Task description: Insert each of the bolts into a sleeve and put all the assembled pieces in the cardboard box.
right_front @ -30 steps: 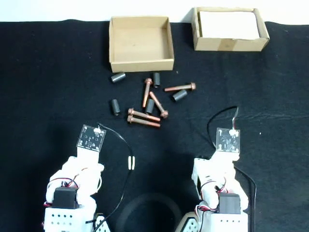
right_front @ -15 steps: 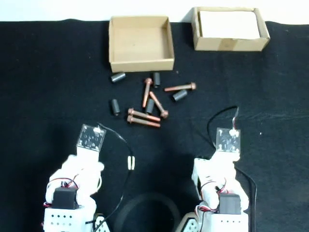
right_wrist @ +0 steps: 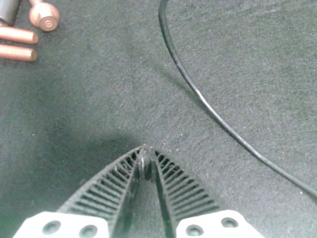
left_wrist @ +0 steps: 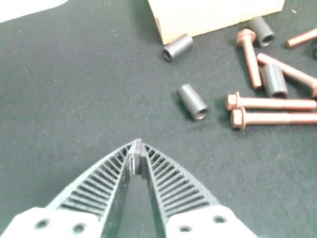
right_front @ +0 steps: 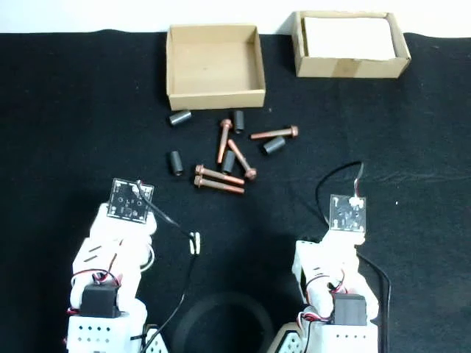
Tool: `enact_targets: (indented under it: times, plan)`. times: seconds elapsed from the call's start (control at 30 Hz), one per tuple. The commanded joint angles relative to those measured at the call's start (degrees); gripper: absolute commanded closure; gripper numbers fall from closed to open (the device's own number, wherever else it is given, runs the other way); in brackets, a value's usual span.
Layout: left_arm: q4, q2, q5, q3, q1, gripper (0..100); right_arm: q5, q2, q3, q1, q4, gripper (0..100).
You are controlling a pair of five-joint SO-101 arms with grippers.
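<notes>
Bolts [left_wrist: 272,103] lie beyond the left end effector [left_wrist: 137,146], tips pressed together.

White arms [right_front: 118,250], ribbed black hands [left_wrist: 137,148]

My tool [left_wrist: 137,151] tips pressed together above dark worktop [left_wrist: 74,89], near sleeve [left_wrist: 193,101] lying apart from it, far sleeve [left_wrist: 178,47] just beside cardboard box [left_wrist: 213,15] corner, two bolts [left_wrist: 271,103] parallel, side by side

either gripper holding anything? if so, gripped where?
Nothing held. Left gripper and right gripper are both shut with nothing between the fingers; bolts and sleeves lie loose, apart from both.
</notes>
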Motion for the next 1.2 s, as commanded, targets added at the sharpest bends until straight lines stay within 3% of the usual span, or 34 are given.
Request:
enact_targets:
  times: [0.0, 0.27, 0.37, 0.57, 0.87, 1.0, 1.17]
  plan:
    - [2.6, 0.0, -0.2, 0.9, 0.3, 99, -0.3, -0.6, 7.1, 0.5, -0.1, 99.2]
    - [23.4, -0.4, 0.0, 0.9, 0.2, 99, -0.3, -0.6, 7.1, 0.5, 0.0, 99.2]
    - [21.8, -0.4, -0.2, 0.9, 0.2, 99, -0.3, -0.6, 7.1, 0.5, -0.1, 99.2]
    - [8.3, 0.0, -0.2, 0.9, 0.4, 99, -0.3, -0.6, 7.1, 0.5, -0.2, 99.2]
    - [27.3, 0.0, -0.2, 0.9, 0.2, 99, -0.2, -0.6, 7.1, 0.5, -0.2, 99.2]
    - [27.3, -0.3, -0.2, 0.9, 0.3, 99, -0.2, -0.6, 7.1, 0.5, -0.2, 99.2]
    - [20.7, 0.0, -0.2, 0.9, 0.6, 99, -0.2, -0.6, 7.1, 0.5, -0.2, 99.2]
